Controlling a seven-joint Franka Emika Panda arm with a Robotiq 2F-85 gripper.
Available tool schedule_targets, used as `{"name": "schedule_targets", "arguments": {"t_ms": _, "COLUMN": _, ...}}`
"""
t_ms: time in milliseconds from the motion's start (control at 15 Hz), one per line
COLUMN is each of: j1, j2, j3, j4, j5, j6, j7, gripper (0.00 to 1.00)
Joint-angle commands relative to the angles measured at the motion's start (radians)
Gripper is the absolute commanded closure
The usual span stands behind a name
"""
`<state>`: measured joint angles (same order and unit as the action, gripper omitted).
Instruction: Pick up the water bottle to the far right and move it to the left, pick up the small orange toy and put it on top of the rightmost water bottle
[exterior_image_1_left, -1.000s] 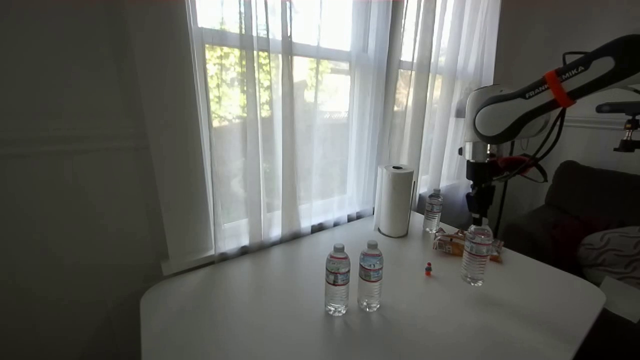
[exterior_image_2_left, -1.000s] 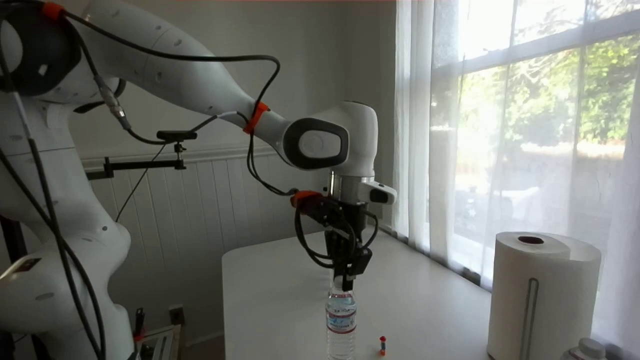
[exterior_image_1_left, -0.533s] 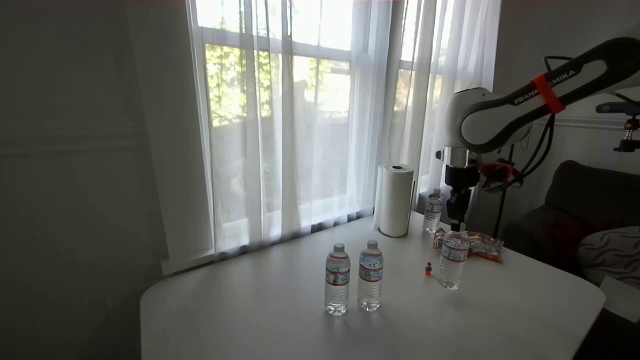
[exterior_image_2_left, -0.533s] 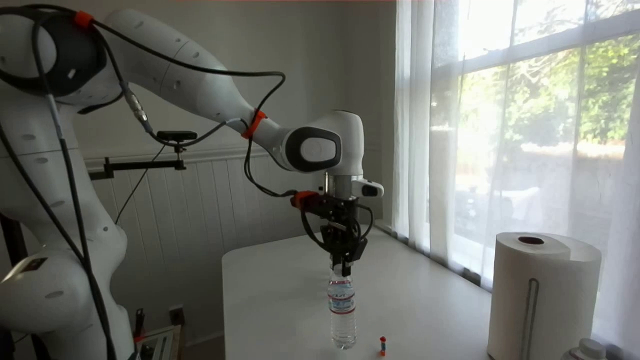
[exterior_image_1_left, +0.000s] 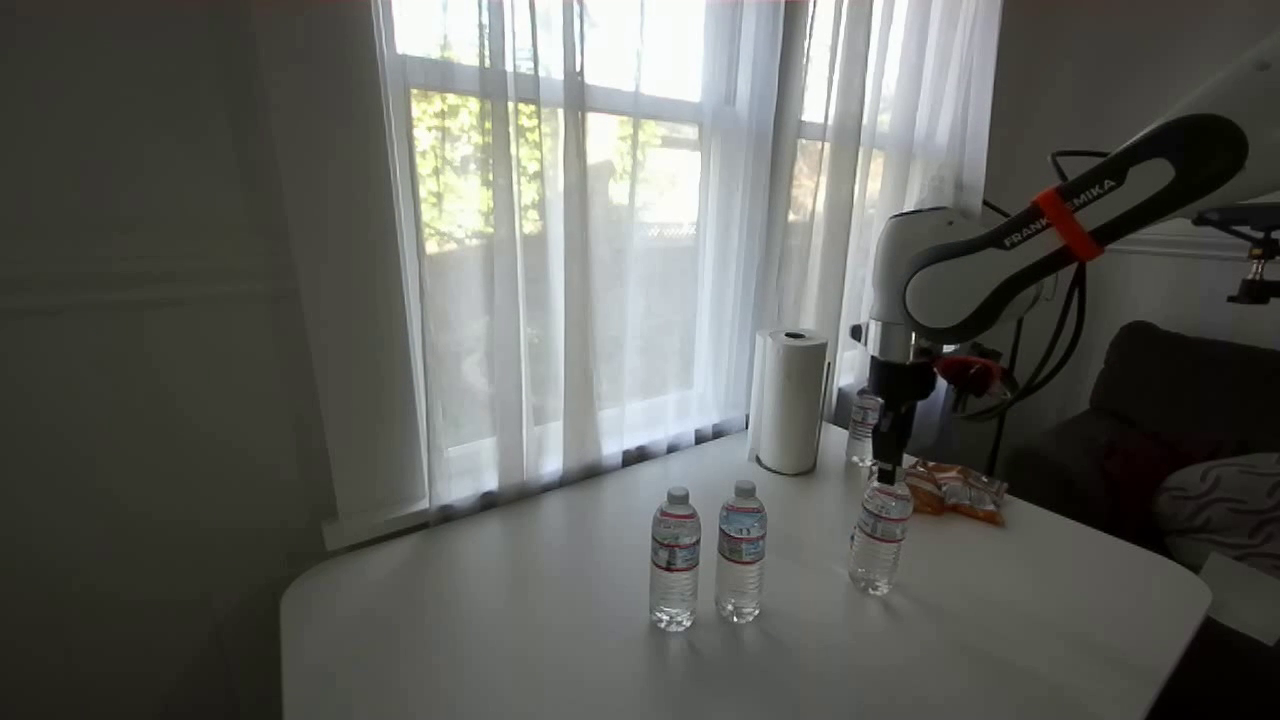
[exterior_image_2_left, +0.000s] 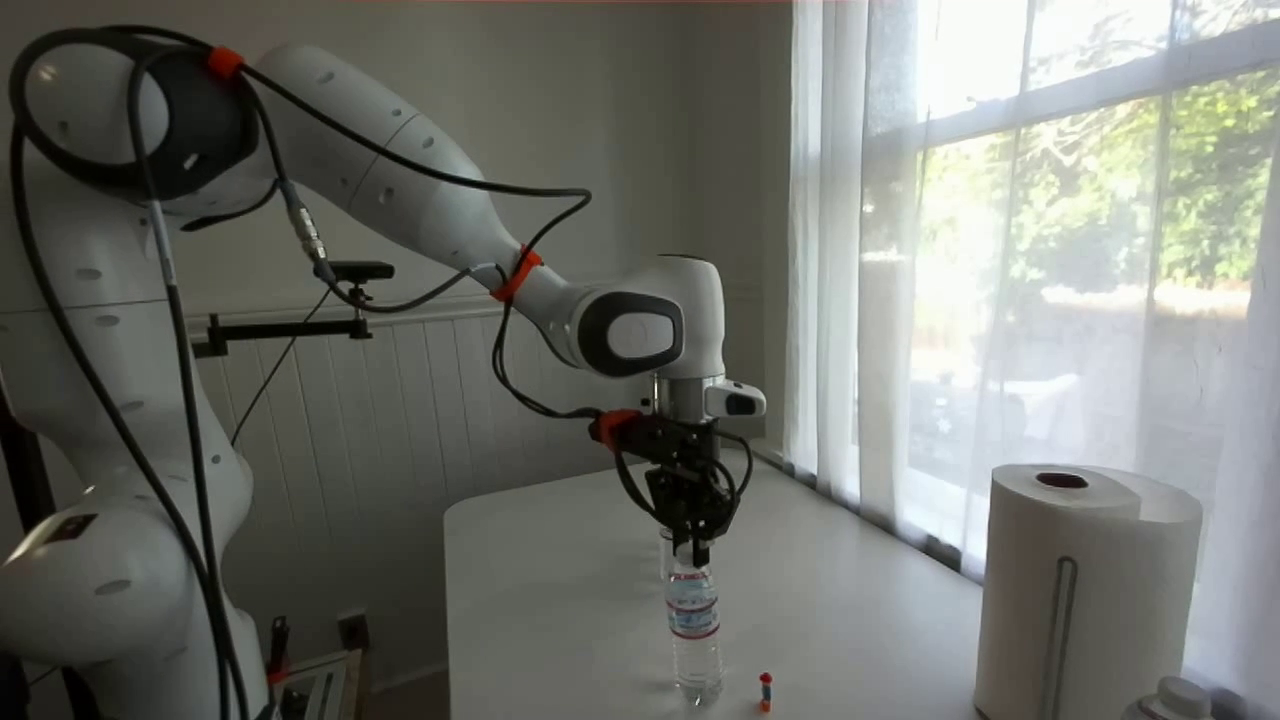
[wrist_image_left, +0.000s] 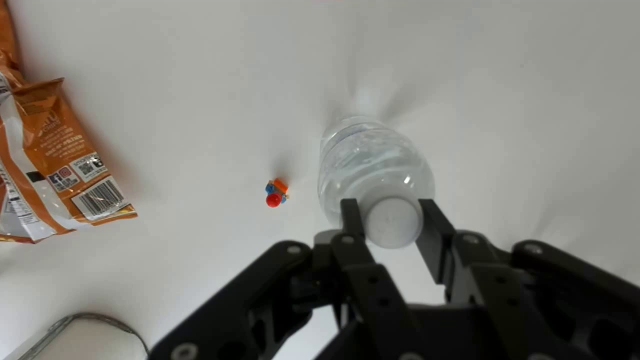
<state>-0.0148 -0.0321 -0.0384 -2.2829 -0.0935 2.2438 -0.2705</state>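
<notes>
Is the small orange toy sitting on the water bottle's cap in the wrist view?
No, the toy is on the table, apart from the water bottle.

Sheer curtains (exterior_image_1_left: 578, 400) veil bright windows (exterior_image_1_left: 660, 180); the walls (exterior_image_1_left: 150, 420) and sofa (exterior_image_1_left: 1190, 375) look dim.

In an exterior view, thin white curtains (exterior_image_1_left: 580, 350) hang at the top middle, a paper towel roll (exterior_image_1_left: 792, 405) stands right of the middle, and a dark couch (exterior_image_1_left: 1190, 390) sits far right. In the wrist view, an orange bag (wrist_image_left: 57, 155) lies at the left.
</notes>
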Motion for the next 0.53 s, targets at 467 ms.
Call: {"name": "schedule_targets", "arguments": {"t_ms": 467, "j1": -0.06, "j2": -0.067, "j3": -0.047, "j4": 0.039, "j5": 0.015, "j6": 0.046, "j7": 0.144, "gripper": 0.0}}
